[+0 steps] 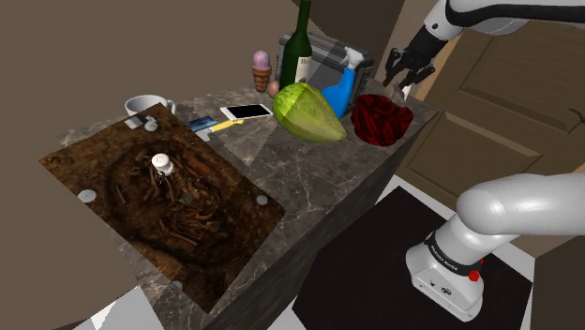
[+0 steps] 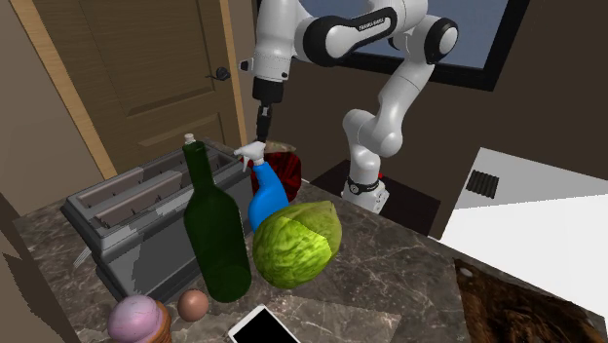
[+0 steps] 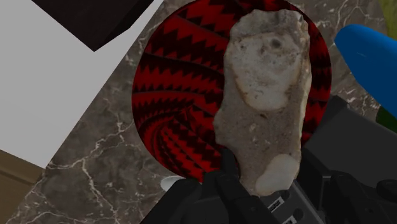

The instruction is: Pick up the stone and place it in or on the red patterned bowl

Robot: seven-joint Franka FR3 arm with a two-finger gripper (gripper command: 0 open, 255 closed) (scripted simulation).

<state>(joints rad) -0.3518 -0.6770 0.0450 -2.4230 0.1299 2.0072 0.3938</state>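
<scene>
On the marble counter (image 1: 309, 178), going from the shoulder view's left toward the red patterned bowl (image 1: 382, 120), I count one white mug (image 1: 145, 103), one ice cream cone (image 1: 261, 67), one dark green bottle (image 1: 298, 45), one phone (image 1: 247, 112), one green cabbage (image 1: 307, 113) and one blue spray bottle (image 1: 341, 91), which stands just beside the bowl. There is one bowl, and the one gripper (image 1: 404, 82) hangs above the bowl's far rim.

In the second exterior view the spray bottle covers most of the bowl (image 2: 285, 156), and the gripper (image 2: 261, 125) points down just above it. This view also shows the slots of one grey toaster (image 2: 127, 209), right next to the bowl.

The wrist view makes plain what the other two leave unclear: there is one stone (image 3: 267, 95), long, rough and pale grey-brown. The two black fingers (image 3: 219, 191) are closed tightly on its lower end, and the stone reaches out from them over the bowl's red and black zigzag inside (image 3: 172, 95).

A line of letters on the arm (image 2: 375, 24) is too small for me to read
</scene>
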